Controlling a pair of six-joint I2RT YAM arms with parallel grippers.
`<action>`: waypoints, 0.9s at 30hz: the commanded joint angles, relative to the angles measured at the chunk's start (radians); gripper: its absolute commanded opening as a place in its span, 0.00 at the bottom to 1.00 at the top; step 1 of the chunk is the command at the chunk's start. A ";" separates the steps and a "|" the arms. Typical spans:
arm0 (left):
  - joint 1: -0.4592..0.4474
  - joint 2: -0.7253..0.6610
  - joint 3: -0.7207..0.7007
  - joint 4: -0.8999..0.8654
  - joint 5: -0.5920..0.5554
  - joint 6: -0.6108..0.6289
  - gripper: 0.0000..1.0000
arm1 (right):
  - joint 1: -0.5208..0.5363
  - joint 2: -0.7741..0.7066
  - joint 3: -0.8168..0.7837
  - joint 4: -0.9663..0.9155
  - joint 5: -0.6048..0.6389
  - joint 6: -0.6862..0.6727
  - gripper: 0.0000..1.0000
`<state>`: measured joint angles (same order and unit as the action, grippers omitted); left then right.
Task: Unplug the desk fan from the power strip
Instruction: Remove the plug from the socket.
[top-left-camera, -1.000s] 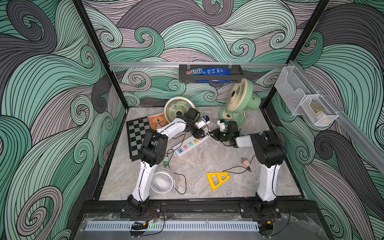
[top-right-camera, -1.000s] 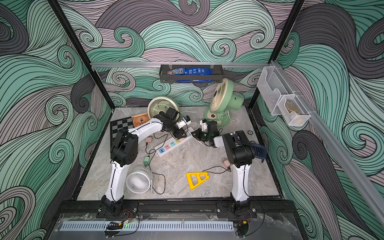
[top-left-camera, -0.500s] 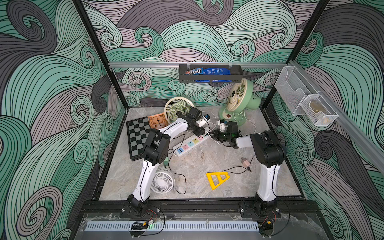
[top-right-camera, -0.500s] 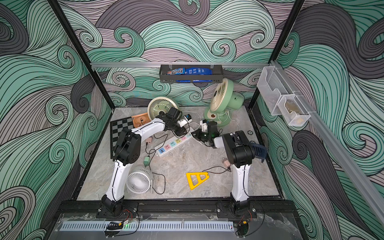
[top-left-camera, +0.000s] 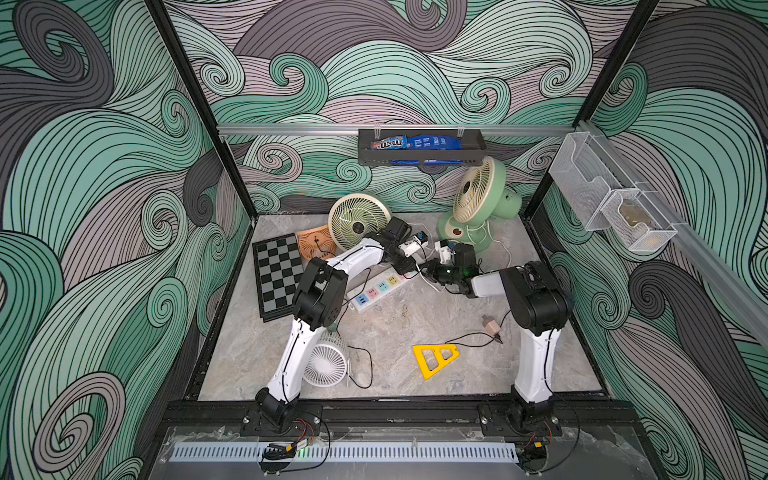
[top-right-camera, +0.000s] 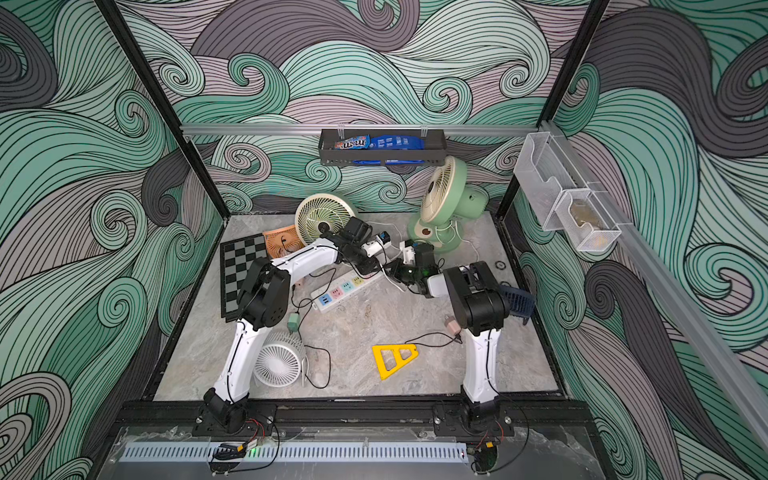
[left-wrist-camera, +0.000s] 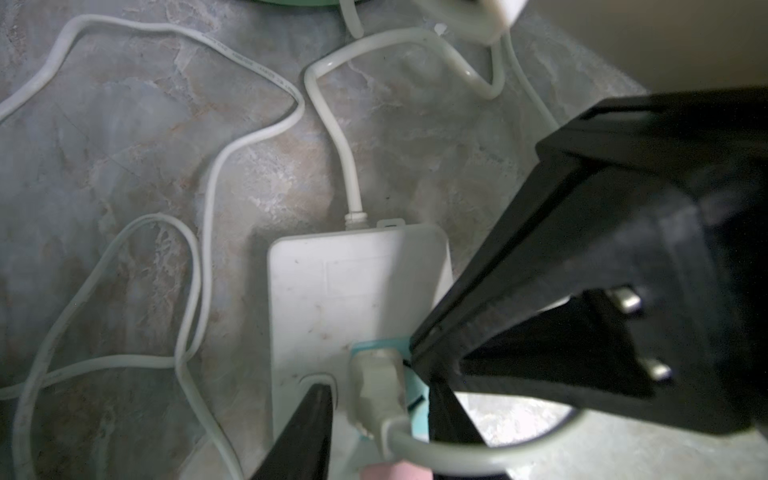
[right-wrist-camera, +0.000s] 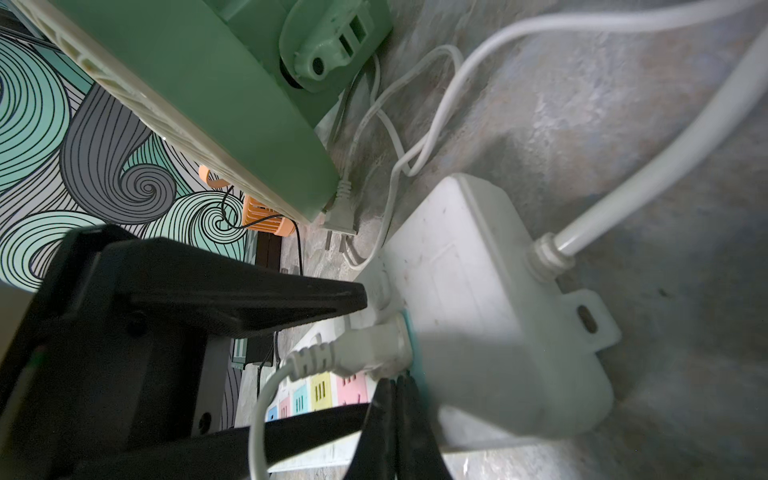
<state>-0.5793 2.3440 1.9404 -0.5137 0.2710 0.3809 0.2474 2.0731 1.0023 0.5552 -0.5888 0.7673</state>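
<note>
Power strip (top-left-camera: 376, 291) lies mid-tabletop (top-left-camera: 415, 328) between both arms. Left gripper (left-wrist-camera: 379, 392), fingers spread, straddles the grey plug (right-wrist-camera: 374, 347). Right gripper (right-wrist-camera: 392, 384), pressed together, touches the strip beside it.

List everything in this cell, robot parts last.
power strip: 1, white with pastel sockets, table centre
plug: 1, grey, in the strip's end socket
green fan: 1, green and cream, upright at the back
cream fan: 1, cream, back, by the left arm
orange fan: 1, orange, beside the chessboard
white fan: 1, white, front left
chessboard: 1, black and white, left side
triangle frame: 1, yellow, front centre
adapters: 3, two pink and one green, on the table
basket: 1, blue, behind the right arm
shelf: 1, black, back wall, snack packs inside
bins: 2, clear, right wall
left gripper: 1, black, open astride the plug
right gripper: 1, black, shut, at the strip
</note>
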 joint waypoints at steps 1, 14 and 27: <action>-0.006 0.030 0.050 -0.008 0.000 -0.011 0.35 | 0.006 0.016 -0.020 -0.024 0.016 -0.001 0.08; -0.035 -0.018 -0.004 0.020 -0.099 0.029 0.00 | 0.006 0.016 -0.033 -0.085 0.094 0.027 0.05; 0.002 -0.005 0.035 -0.040 0.014 -0.052 0.00 | 0.011 0.052 -0.023 -0.168 0.138 0.025 0.03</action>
<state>-0.5949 2.3325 1.9270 -0.5049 0.2073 0.3470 0.2531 2.0720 1.0031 0.5522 -0.5220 0.7933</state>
